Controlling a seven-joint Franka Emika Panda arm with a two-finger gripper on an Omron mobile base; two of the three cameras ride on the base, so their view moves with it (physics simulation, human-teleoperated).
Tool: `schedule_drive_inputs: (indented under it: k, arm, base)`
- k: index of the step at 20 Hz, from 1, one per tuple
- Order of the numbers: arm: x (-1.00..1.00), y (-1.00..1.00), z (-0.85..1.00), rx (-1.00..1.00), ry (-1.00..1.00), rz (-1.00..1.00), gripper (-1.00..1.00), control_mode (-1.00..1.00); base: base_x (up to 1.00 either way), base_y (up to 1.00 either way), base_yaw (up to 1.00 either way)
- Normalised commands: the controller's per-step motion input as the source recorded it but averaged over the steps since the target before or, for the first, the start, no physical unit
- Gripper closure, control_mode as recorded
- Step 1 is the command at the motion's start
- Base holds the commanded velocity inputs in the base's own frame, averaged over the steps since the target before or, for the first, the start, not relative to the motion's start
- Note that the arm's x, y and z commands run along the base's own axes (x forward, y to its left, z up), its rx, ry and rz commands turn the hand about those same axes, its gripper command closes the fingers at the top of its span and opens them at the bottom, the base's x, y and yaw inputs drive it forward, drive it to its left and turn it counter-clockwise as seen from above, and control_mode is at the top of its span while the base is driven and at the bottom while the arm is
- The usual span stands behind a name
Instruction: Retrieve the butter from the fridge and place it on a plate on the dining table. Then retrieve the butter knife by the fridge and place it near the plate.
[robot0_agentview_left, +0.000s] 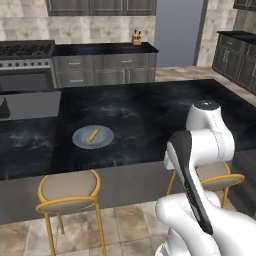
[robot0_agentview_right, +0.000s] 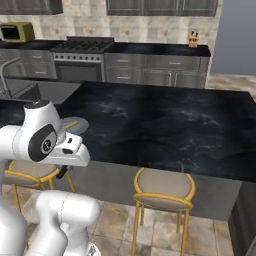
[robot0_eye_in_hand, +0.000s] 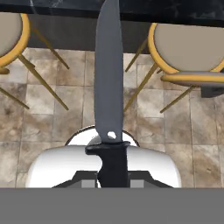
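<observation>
My gripper (robot0_eye_in_hand: 113, 181) is shut on the black handle of the butter knife (robot0_eye_in_hand: 108, 78). Its long grey blade points out over the tiled floor toward the edge of the dining table (robot0_agentview_left: 150, 115). The arm stands folded in front of the table, between two stools. The pale round plate (robot0_agentview_left: 93, 136) lies on the black marble top to the arm's left, with the yellow stick of butter (robot0_agentview_left: 92, 135) on it. In the right base view the plate (robot0_agentview_right: 77, 125) and butter (robot0_agentview_right: 71, 123) peek out behind the arm's wrist and hand. The fridge is out of view.
Tan yellow-framed stools (robot0_agentview_left: 67, 190) (robot0_agentview_left: 215, 175) (robot0_agentview_right: 164, 187) stand along the table's near side, and the knife hangs over the gap between two of them (robot0_eye_in_hand: 192, 48). A sink (robot0_agentview_left: 30, 102) is set in the table's left end. The stove (robot0_agentview_left: 25, 55) and a knife block (robot0_agentview_left: 136, 36) are at the back wall.
</observation>
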Motion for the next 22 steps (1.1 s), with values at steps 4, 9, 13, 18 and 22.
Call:
schedule_drive_inputs:
  k: [4, 9, 13, 18, 22]
  arm:
    - [0.00, 0.00, 0.00, 0.00, 0.00, 0.00, 1.00, 1.00]
    - [0.00, 0.00, 0.00, 0.00, 0.00, 0.00, 1.00, 1.00]
    - [0.00, 0.00, 0.00, 0.00, 0.00, 0.00, 1.00, 1.00]
    - [0.00, 0.00, 0.00, 0.00, 0.00, 0.00, 1.00, 1.00]
    - [0.00, 0.00, 0.00, 0.00, 0.00, 0.00, 1.00, 1.00]
  base:
    - [0.63, 0.28, -0.12]
    - [0.73, 0.51, -0.14]
    - [0.95, 0.03, 0.00]
    - [0.47, 0.24, 0.00]
    - [0.30, 0.45, 0.01]
